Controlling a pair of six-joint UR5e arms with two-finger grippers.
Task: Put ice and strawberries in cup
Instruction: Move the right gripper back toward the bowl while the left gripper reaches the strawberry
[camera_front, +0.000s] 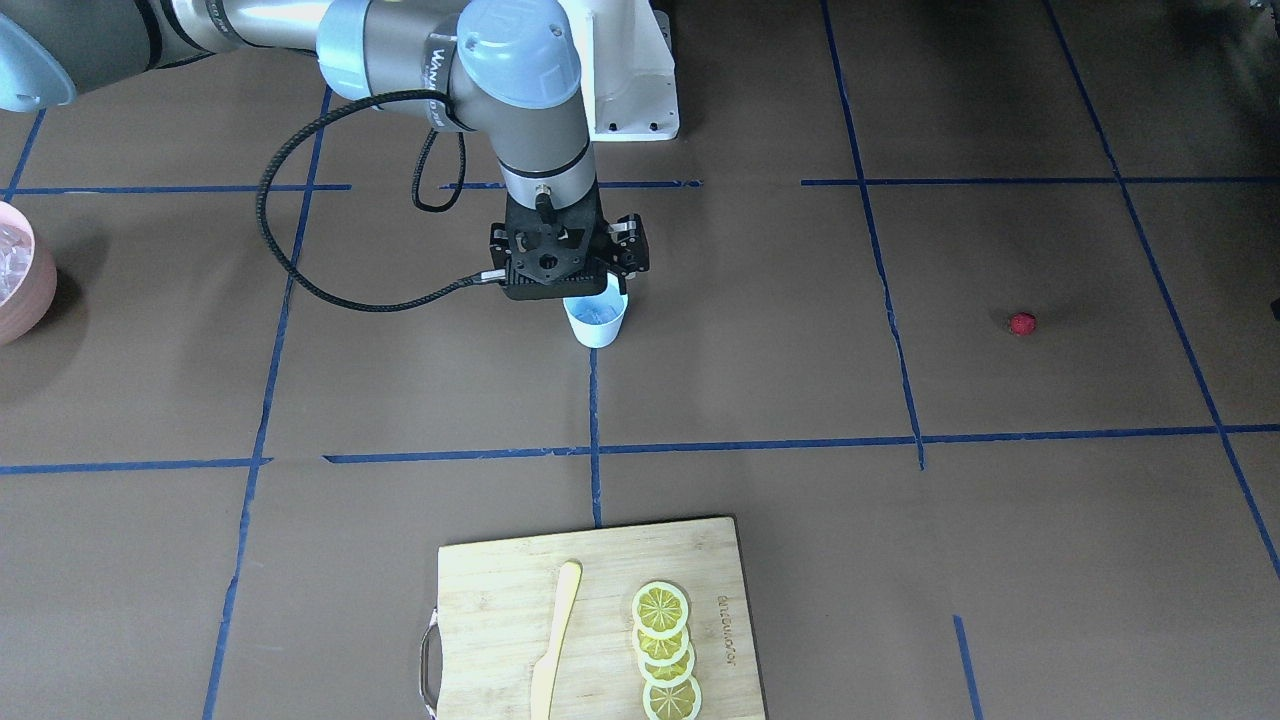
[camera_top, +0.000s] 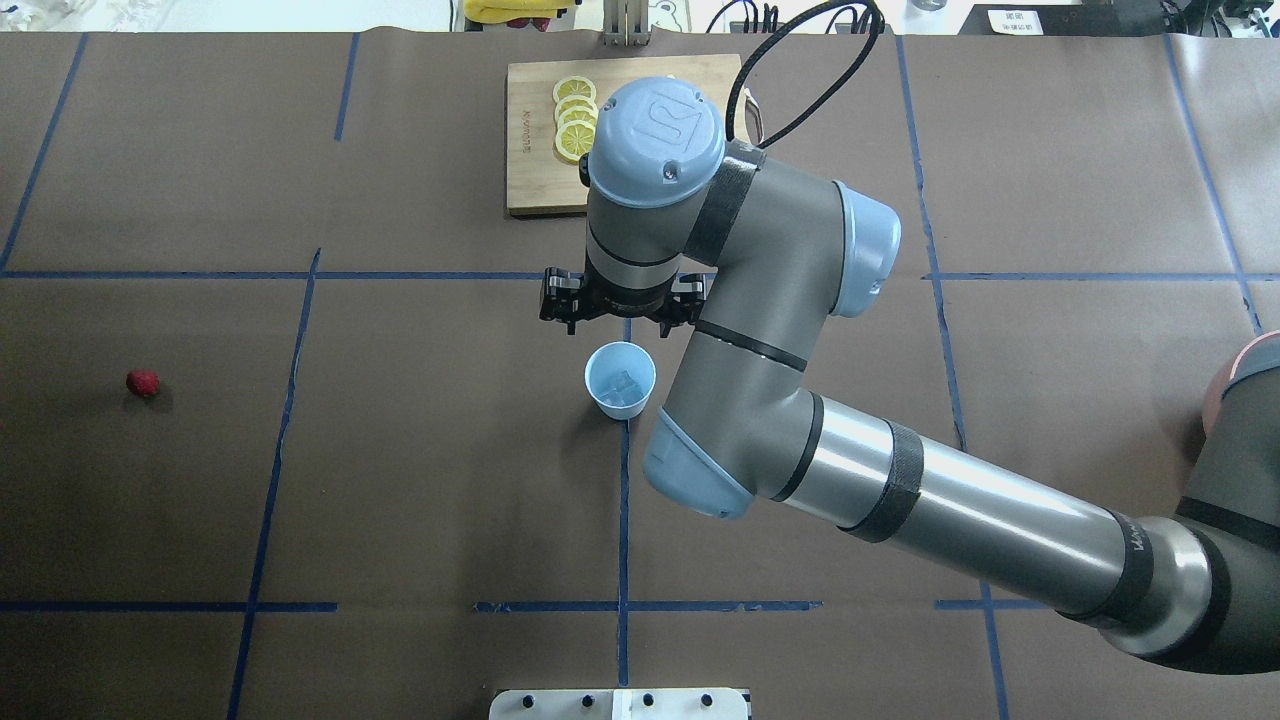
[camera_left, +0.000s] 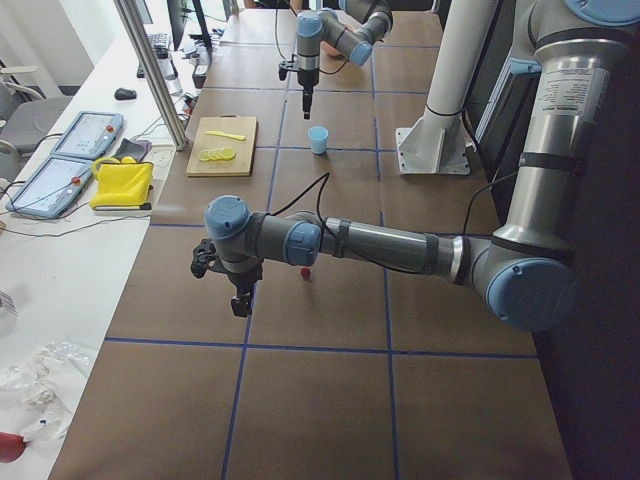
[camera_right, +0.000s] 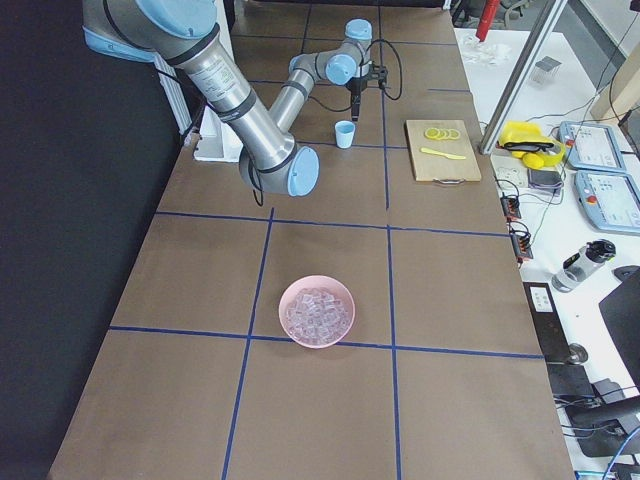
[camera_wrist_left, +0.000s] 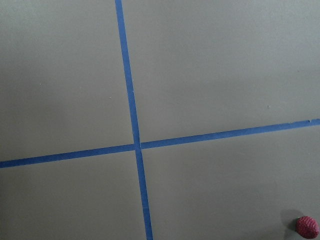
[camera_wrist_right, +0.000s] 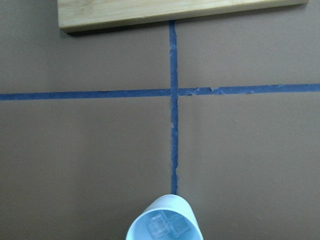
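Right end effector (camera_front: 572, 270) aloft near cup (camera_front: 597, 322), grip indiscernible; lemon slices (camera_front: 665, 650) on cutting board (camera_front: 490, 600) beyond.

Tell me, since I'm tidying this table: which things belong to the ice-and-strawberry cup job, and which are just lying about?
Job: cup; ice, in the pink bowl and some in the cup; strawberry.
Lying about: cutting board; lemon slices; pale knife.

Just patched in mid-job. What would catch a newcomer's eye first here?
The big right arm reaching over the middle of the table, its wrist hovering by the cup, which holds ice. Then the lone red strawberry lying far toward the robot's left, and the pink bowl of ice cubes at the opposite end.
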